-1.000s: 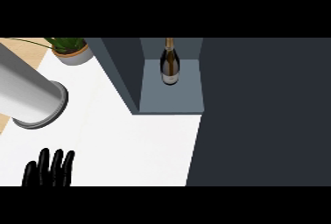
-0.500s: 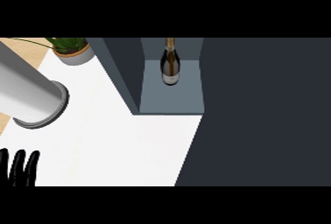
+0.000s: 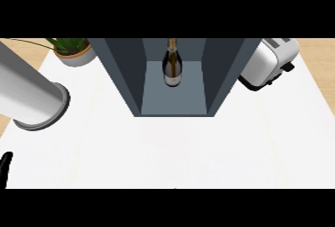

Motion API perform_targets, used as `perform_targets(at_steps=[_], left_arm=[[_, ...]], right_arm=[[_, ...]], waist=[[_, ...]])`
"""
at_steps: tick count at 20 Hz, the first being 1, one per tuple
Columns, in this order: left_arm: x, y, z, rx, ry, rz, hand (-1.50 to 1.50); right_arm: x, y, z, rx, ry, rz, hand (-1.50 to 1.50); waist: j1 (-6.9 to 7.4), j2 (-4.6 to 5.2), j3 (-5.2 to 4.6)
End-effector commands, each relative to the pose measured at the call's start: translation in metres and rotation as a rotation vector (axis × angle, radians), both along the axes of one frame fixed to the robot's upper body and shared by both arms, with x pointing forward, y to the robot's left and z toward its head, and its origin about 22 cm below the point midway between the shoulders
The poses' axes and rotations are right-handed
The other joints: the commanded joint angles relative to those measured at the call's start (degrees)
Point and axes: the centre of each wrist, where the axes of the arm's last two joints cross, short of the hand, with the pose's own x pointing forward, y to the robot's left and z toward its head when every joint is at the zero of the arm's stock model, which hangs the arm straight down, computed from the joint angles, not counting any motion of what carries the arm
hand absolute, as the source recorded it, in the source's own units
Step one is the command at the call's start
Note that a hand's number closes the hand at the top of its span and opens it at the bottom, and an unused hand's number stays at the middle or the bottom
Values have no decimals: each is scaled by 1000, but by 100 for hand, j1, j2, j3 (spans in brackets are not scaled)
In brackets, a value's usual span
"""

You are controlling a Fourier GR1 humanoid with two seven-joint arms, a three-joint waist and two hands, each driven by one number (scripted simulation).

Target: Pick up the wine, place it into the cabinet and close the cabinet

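White counter (image 3: 183, 155) filled most of the head view, pale and bare across its near half. Next in size, the grey-blue cabinet (image 3: 127, 80) stood at the far middle of it, open toward the viewer, with its floor and two side walls showing. A grey cylinder (image 3: 26, 95) (thick, with a rimmed base) stood at the left edge on the counter's left part, well apart from the cabinet. A white toaster (image 3: 265, 66) sat just beside the cabinet's right wall, and a potted plant (image 3: 73, 51) stood at the far left corner. The wine (image 3: 172, 66) stood upright inside the cabinet, toward the back, touching neither wall. Only a black sliver of the left hand (image 3: 5, 165) showed at the lower left edge, possibly one finger; whether its fingers were spread or curled could not be told.
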Motion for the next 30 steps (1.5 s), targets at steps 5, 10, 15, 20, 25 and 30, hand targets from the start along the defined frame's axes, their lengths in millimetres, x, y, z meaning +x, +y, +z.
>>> perform_targets(at_steps=[5, 10, 15, 20, 25, 30], left_arm=[[8, 26, 1, -19, -1, -15, -150], [4, 14, -4, -54, 2, -45, -150], [14, 18, 1, -70, -1, -57, -150], [22, 12, 12, -74, -6, -58, -150], [27, 12, 18, -75, -14, -46, -150], [24, 7, 11, -69, -4, -46, -150]], right_arm=[[-25, 35, 14, 19, -158, 4, 150], [-15, 47, 24, 29, -205, -78, 150], [-1, 60, 31, -16, -217, -48, 150], [30, 79, 41, 14, -194, -67, 150], [64, 105, 69, 31, -190, -107, 150], [112, 129, 88, 16, -236, -137, 150]], waist=[[49, 14, -4], [80, 34, -6], [107, 68, -2], [216, 112, 1], [235, 96, 5], [227, 107, 12]])
